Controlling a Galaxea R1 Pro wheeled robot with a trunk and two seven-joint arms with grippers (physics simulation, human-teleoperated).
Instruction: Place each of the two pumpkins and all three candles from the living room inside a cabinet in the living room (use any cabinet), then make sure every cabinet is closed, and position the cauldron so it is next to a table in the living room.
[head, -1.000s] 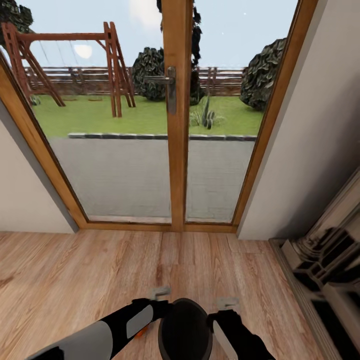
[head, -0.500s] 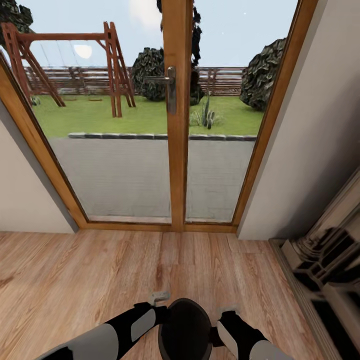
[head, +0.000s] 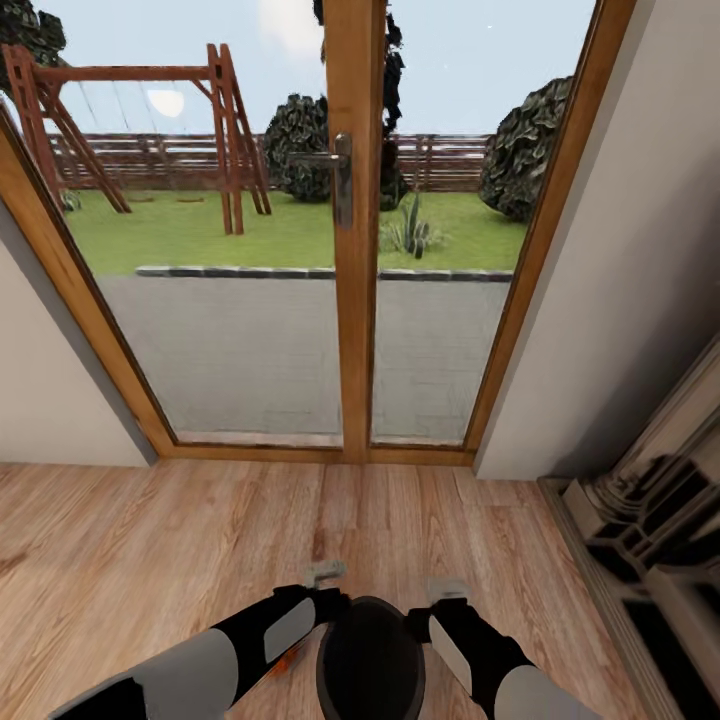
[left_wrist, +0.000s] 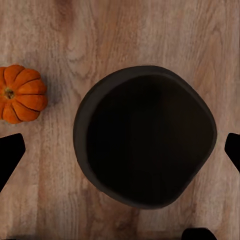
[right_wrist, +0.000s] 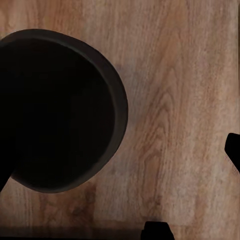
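Wood-plank floor (head: 180, 530) before a glazed garden door (head: 355, 250) carries the cauldron (head: 370, 660), flanked by both arms as if for a two-sided lift; left hand (left_wrist: 120, 150) spread wide across its rim, right hand (right_wrist: 120, 155) equally wide, off-centre; a pumpkin (left_wrist: 22, 93) sits just beside the cauldron.

Both arms are seen at the bottom of the head view, forearms angled inward and converging. The left hand (head: 322, 574) and right hand (head: 446, 589) are held low, pointing down. In the left wrist view, dark fingertips (left_wrist: 10, 157) are set wide apart at opposite edges. In the right wrist view, a fingertip (right_wrist: 233, 150) is likewise seen far out.
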